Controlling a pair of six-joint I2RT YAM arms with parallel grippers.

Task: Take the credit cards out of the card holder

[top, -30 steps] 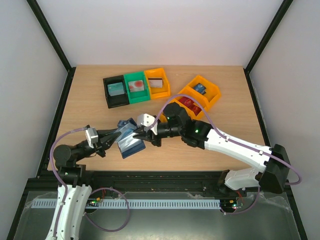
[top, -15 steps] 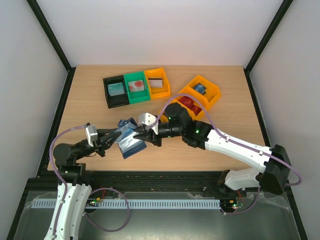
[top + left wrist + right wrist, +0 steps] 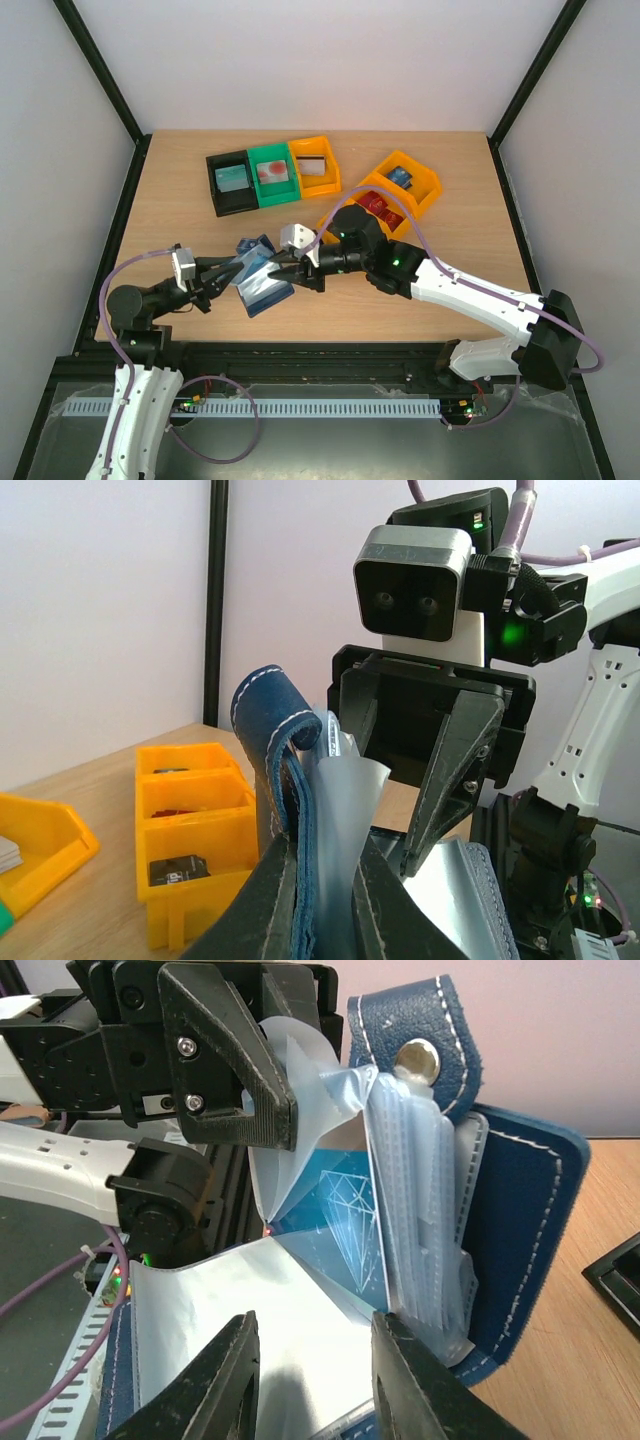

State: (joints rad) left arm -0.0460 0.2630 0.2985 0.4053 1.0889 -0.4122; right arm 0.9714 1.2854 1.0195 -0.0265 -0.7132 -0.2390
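Observation:
The card holder (image 3: pixel 262 282), dark navy with clear plastic sleeves, is held up off the table between the two arms. My left gripper (image 3: pixel 232 272) is shut on a clear sleeve (image 3: pixel 322 850). My right gripper (image 3: pixel 283 268) is open just in front of the fanned sleeves (image 3: pixel 310 1360), with a clear sleeve lying between its fingers. A teal credit card (image 3: pixel 350 1215) with a diamond pattern shows inside a sleeve. The snap tab (image 3: pixel 420 1060) sticks up. More cards lie in the bins: teal (image 3: pixel 231 178), red (image 3: pixel 272 173), grey (image 3: pixel 313 167).
Black (image 3: pixel 222 200), green (image 3: pixel 250 160) and orange (image 3: pixel 330 160) bins stand in a row at the back. Two more orange bins (image 3: pixel 425 195) sit to the right, behind my right arm, and hold a red card (image 3: pixel 380 208) and a blue card (image 3: pixel 402 177).
My right gripper has shifted slightly at the sleeves. My left gripper still holds the card holder in the same place.

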